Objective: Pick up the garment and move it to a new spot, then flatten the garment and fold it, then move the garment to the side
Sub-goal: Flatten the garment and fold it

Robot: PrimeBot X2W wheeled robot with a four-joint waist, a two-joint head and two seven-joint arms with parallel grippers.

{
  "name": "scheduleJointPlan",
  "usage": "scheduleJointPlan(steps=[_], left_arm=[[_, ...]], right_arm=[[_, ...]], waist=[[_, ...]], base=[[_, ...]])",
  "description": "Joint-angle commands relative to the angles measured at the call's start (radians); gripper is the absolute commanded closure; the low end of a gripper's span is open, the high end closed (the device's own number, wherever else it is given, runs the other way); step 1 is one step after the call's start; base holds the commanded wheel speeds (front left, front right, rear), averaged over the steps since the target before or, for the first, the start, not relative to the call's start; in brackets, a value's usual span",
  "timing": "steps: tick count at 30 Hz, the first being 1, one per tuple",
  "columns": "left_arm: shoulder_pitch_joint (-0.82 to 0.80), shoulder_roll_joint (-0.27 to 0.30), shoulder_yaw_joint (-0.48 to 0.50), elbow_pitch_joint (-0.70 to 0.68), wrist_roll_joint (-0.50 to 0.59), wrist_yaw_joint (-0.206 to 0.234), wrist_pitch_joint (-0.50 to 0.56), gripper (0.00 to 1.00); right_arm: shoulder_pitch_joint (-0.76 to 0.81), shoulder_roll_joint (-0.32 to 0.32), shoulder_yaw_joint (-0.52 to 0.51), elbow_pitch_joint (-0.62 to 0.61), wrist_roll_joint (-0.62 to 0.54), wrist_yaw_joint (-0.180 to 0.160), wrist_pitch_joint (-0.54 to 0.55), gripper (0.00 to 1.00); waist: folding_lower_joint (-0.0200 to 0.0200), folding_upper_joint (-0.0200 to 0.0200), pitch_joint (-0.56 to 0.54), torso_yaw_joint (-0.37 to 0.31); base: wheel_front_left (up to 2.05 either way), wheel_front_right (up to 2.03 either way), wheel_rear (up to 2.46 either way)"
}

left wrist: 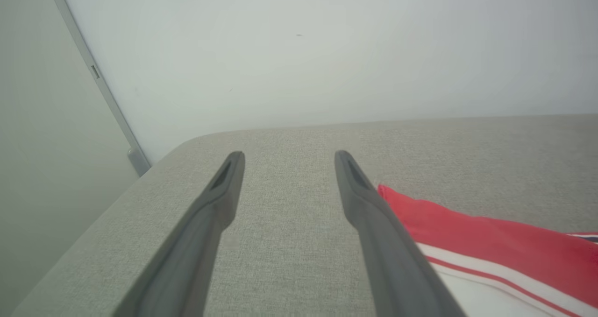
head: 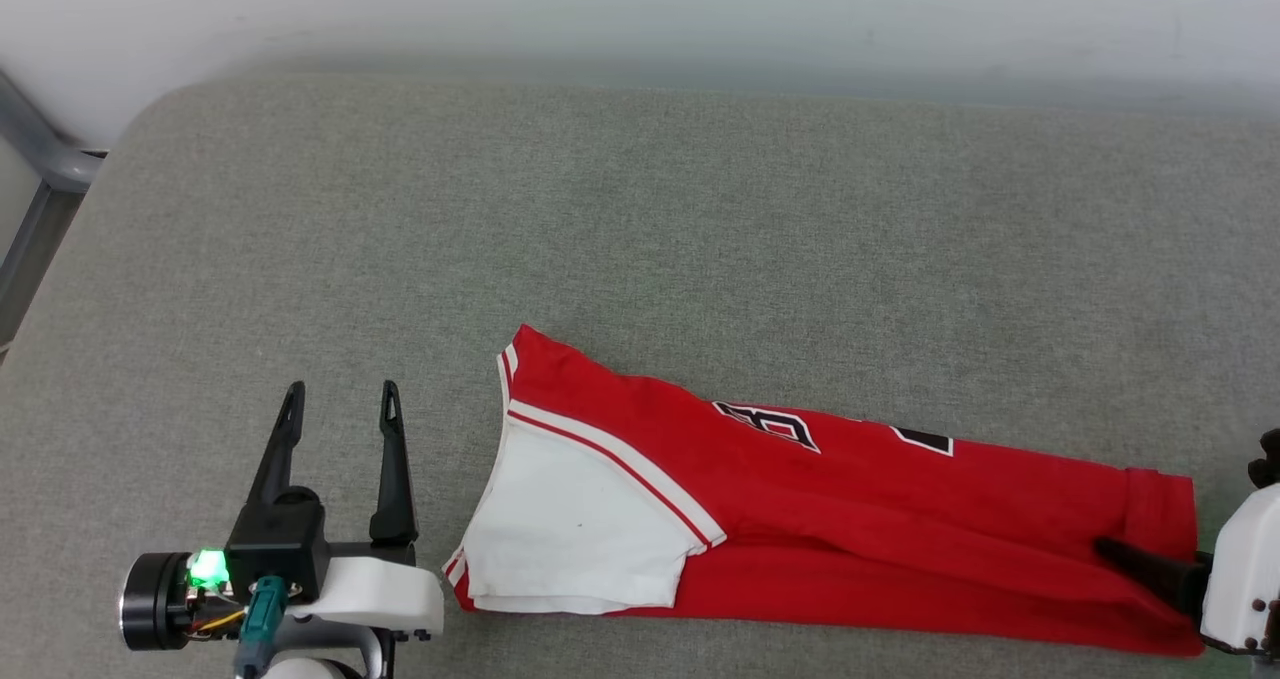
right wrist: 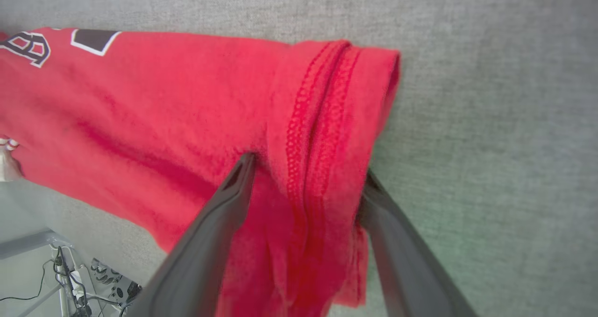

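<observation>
Shows the garment (head: 800, 519) folded into a long strip near the front edge of a grey padded surface (head: 640, 209). Shows left gripper (head: 340, 394) beside the white sleeve (head: 570, 529), fingers spread; right gripper (right wrist: 308, 172) at the hem (right wrist: 327, 121), fingers parted astride the fabric.

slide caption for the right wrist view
Open right gripper astride the hem of the red garment on a grey surface
</observation>
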Motion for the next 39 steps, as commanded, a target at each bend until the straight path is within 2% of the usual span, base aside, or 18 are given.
scheduleJointPlan(steps=[1,7,12,13,14,15,25,31,34,39], left_arm=[[0.013,-0.014,0.014,0.000,0.017,-0.006,-0.002,0.00],[0.049,-0.095,0.090,0.008,0.106,-0.031,-0.002,0.00],[0.075,-0.145,0.131,0.014,0.155,-0.072,-0.002,0.00],[0.081,-0.154,0.140,0.016,0.165,-0.078,-0.002,0.00],[0.085,-0.162,0.148,0.020,0.175,-0.082,-0.002,0.00],[0.089,-0.170,0.152,0.022,0.184,-0.086,-0.002,0.00],[0.130,-0.218,0.184,0.043,0.244,-0.137,-0.002,0.00],[0.152,-0.228,0.204,0.048,0.261,-0.158,-0.002,0.00],[0.165,-0.229,0.209,0.050,0.268,-0.170,-0.002,0.00],[0.184,-0.228,0.218,0.054,0.276,-0.183,-0.002,0.00]], right_arm=[[-0.005,0.016,0.018,0.010,0.007,-0.001,-0.004,0.00],[-0.028,0.048,0.100,0.021,0.039,0.000,-0.029,0.00],[-0.040,0.032,0.164,0.028,0.023,0.000,-0.068,0.00],[-0.041,0.027,0.176,0.027,0.019,0.000,-0.081,0.56],[-0.042,0.024,0.182,0.027,0.020,0.000,-0.099,0.95],[-0.042,0.019,0.189,0.030,0.024,0.000,-0.109,1.00],[-0.060,-0.100,0.190,0.119,0.023,-0.001,-0.183,1.00],[-0.065,-0.158,0.194,0.194,0.002,-0.001,-0.208,1.00],[-0.054,-0.170,0.192,0.183,0.022,-0.001,-0.219,1.00],[-0.029,-0.191,0.192,0.096,0.056,-0.001,-0.229,1.00]], waist=[[-0.0001,0.0000,0.004,0.002],[-0.0001,0.0000,0.008,0.006],[-0.0001,0.0000,0.000,0.010],[-0.0001,0.0000,-0.003,0.011],[-0.0001,0.0000,-0.006,0.011],[-0.0001,0.0000,-0.010,0.011],[-0.0001,0.0000,-0.063,0.006],[-0.0001,0.0000,-0.095,0.003],[-0.0001,0.0000,-0.112,0.003],[-0.0001,0.0000,-0.137,-0.002]], base=[[0.00,0.00,0.00],[0.00,0.00,0.00],[0.00,0.00,0.00],[0.00,0.00,0.00],[0.00,0.00,0.00],[0.00,0.00,0.00],[0.00,0.00,0.00],[0.00,0.00,0.00],[0.00,0.00,0.00],[0.00,0.00,0.00]])
